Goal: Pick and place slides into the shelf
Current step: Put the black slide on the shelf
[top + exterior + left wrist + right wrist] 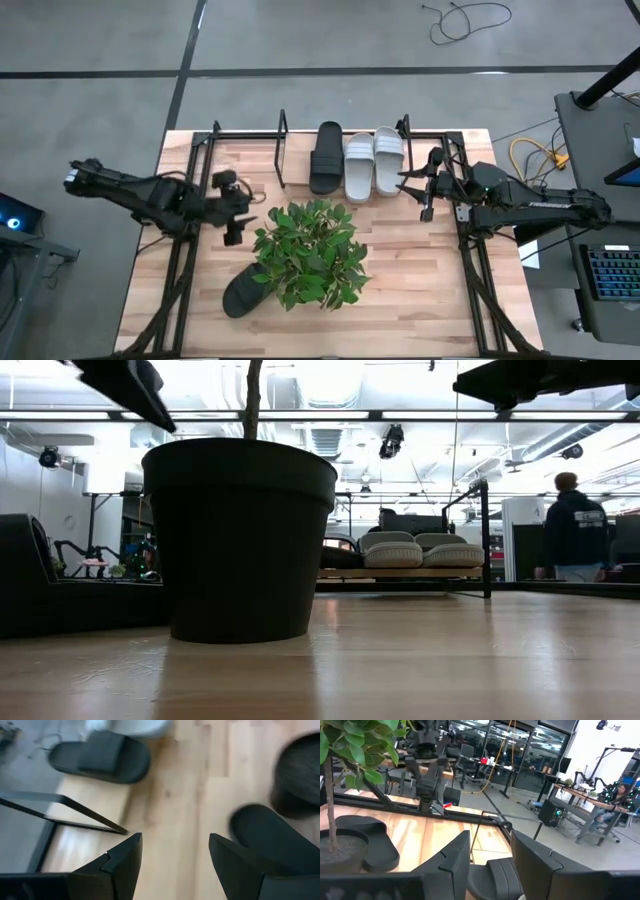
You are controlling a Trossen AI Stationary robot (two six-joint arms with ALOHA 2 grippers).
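Note:
One black slide (pixel 327 157) and two light grey slides (pixel 358 165) (pixel 388 160) lie side by side on the shelf (pixel 283 148) at the table's far edge. Another black slide (pixel 245 290) lies sole-down on the table, near and left of the plant. My left gripper (pixel 234 232) hovers open left of the plant, above the table, and holds nothing; its wrist view shows the loose black slide (pixel 270 837) beside its fingers. My right gripper (pixel 420 192) hangs open and empty just right of the grey slides.
A potted green plant (pixel 312 250) in a dark pot (pixel 240 540) stands at the table's middle, between the arms and beside the loose slide. The shelf's left end (pixel 245 160) holds nothing. A person (pixel 575 525) stands beyond the table.

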